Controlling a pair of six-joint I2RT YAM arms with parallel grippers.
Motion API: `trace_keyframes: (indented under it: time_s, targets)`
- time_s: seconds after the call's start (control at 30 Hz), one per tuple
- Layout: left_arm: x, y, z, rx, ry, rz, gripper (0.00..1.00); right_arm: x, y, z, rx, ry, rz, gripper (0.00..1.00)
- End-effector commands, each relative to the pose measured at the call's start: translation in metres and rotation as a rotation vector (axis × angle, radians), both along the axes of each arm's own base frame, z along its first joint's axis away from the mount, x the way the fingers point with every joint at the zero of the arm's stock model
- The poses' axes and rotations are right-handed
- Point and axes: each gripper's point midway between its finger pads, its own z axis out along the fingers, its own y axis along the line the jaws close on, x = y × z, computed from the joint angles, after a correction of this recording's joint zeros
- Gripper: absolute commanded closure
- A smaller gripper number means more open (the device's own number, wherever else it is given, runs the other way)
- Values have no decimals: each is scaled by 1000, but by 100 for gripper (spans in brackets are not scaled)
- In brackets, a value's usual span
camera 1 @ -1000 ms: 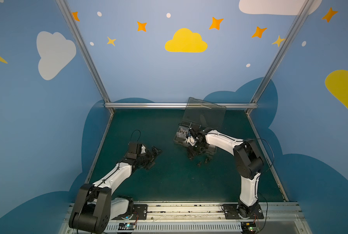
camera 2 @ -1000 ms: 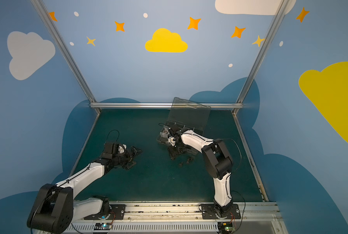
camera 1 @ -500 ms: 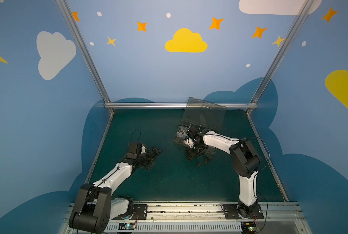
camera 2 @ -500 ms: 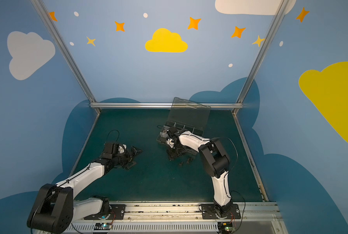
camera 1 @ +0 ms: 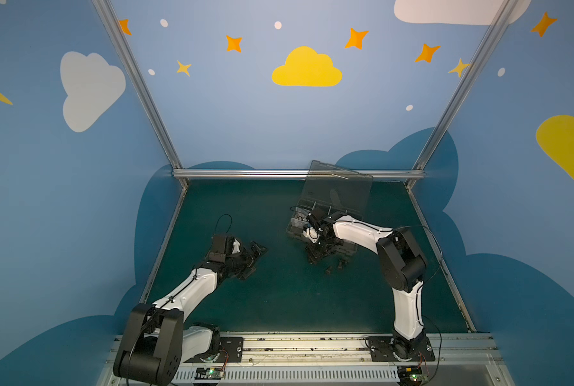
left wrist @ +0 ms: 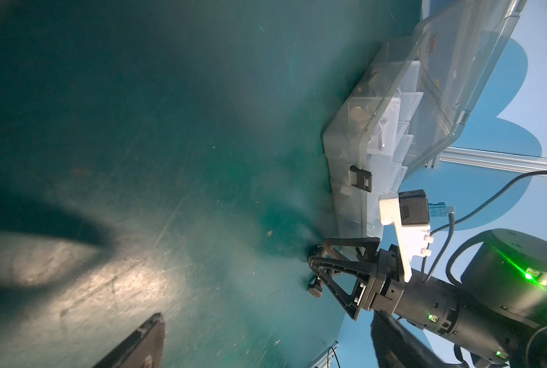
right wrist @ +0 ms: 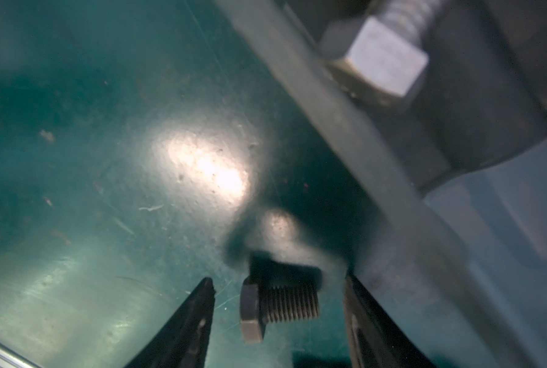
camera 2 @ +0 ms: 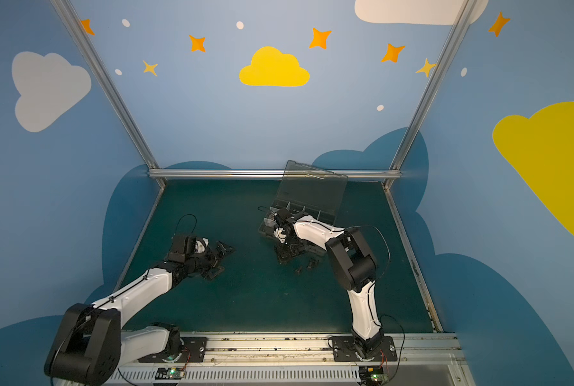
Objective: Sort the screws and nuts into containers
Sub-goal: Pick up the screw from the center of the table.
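In the right wrist view a short black screw [right wrist: 278, 306] lies on the green mat between the fingers of my right gripper [right wrist: 278, 286]. The jaws stand open with a gap on each side of it. A silver hex bolt [right wrist: 377, 63] shows blurred through the organizer box's wall [right wrist: 345, 143]. Both top views show the right gripper [camera 1: 314, 257] low on the mat, in front of the containers [camera 1: 294, 230], whose lid [camera 1: 337, 190] stands up. My left gripper [camera 1: 254, 259] rests open and empty at the mat's left. The nuts are too small to make out.
Small dark pieces [camera 1: 340, 264] [camera 1: 328, 270] lie loose on the mat just right of the right gripper, also in a top view [camera 2: 310, 264]. The left wrist view shows the box's front wall [left wrist: 355, 149] with its black latch [left wrist: 361, 180].
The right arm's elbow has shifted slightly to the left, with its gripper staying low in front of the box. The left arm has not moved.
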Motion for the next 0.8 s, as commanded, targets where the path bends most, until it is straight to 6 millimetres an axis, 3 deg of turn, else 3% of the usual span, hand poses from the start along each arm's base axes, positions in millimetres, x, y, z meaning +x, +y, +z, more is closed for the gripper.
trace_keyframes:
  time_s: [0.0,0.77]
  targets:
    - [-4,3,-3,18,1,0,0,-8,0,-11,-28,27,30,36]
    - [-5,4,-4,14,-2,4,0,-19,-2,-16,-90,42,62,54]
